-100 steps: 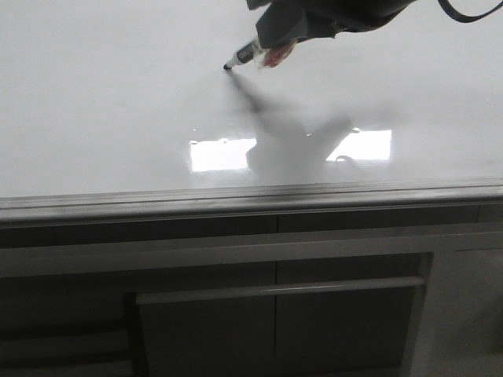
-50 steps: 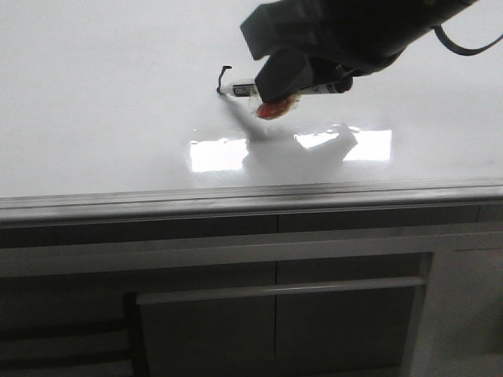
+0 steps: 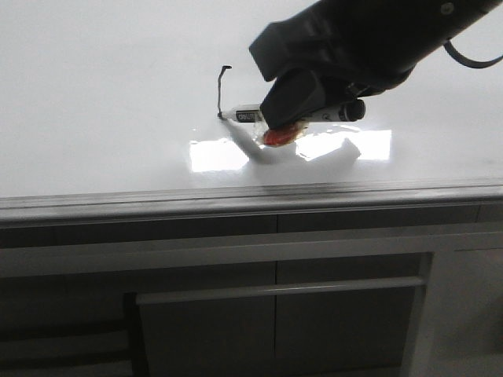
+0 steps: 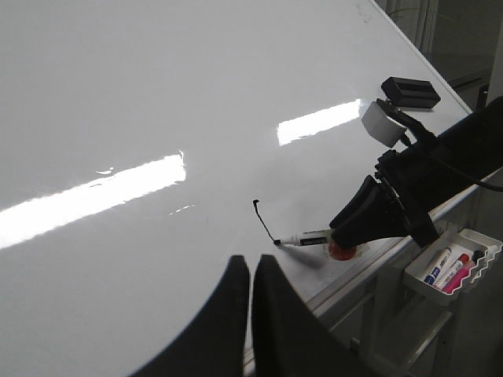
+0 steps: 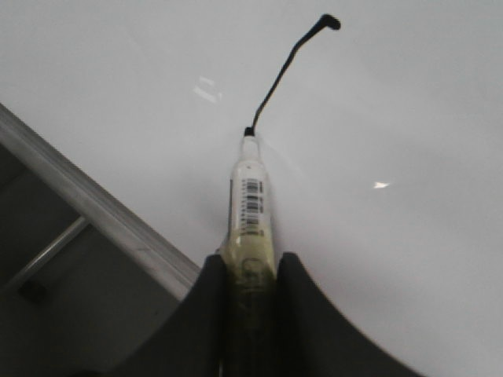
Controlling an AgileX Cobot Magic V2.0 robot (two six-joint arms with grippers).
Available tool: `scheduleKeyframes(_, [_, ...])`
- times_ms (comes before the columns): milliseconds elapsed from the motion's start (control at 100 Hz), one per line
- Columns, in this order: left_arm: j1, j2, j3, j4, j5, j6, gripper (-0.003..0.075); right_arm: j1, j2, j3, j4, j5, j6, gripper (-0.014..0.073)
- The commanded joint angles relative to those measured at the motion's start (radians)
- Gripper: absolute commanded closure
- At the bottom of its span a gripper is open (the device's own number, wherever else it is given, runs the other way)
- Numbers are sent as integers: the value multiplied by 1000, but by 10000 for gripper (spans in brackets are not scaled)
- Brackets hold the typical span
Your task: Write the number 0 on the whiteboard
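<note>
Right pincer (image 5: 250,271) pinching marker (image 5: 250,200), tip seemingly touching whiteboard (image 3: 94,94); keep pressure even, curving the number 0 (image 3: 219,90) rightward.

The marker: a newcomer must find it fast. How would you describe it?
On the big whiteboard, look near its grey front rail. The right gripper clamps a white, barcoded marker, its tip at a short black line; spare markers sit in a side tray.

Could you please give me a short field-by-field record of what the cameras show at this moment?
surface: whiteboard, glossy, grey edge rail
tool: marker, tip touching the board
right claw: shut on the marker
left claw: nearly closed, holding nothing, above the board
number 0: only one short black stroke drawn, loop not closed
side items: tray of markers beyond the board edge
</note>
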Motion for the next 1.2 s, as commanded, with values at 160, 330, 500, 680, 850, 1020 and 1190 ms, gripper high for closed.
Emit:
scheduleKeyframes(160, [-5,14,-21,9,-69,-9,740,-12,-39,-25,-1,11,5,638])
scheduleKeyframes(330, [-5,14,-21,9,-68,-9,740,-77,-39,-25,-3,49,40,638])
scheduleKeyframes(500, [-5,14,-21,9,-68,-9,740,-152,-51,-25,-14,78,40,638])
scheduleKeyframes(680, [-5,14,-21,9,-68,-9,740,-207,-69,-25,-28,66,40,638])
scheduleKeyframes(850, [-5,14,-21,9,-68,-9,740,-229,-72,-39,-28,35,40,638])
scheduleKeyframes(1020, [-5,14,-21,9,-68,-9,740,-229,-53,-88,-28,33,40,638])
scheduleKeyframes(1190, [-5,14,-21,9,-68,-9,740,-202,-13,-148,-28,68,40,638])
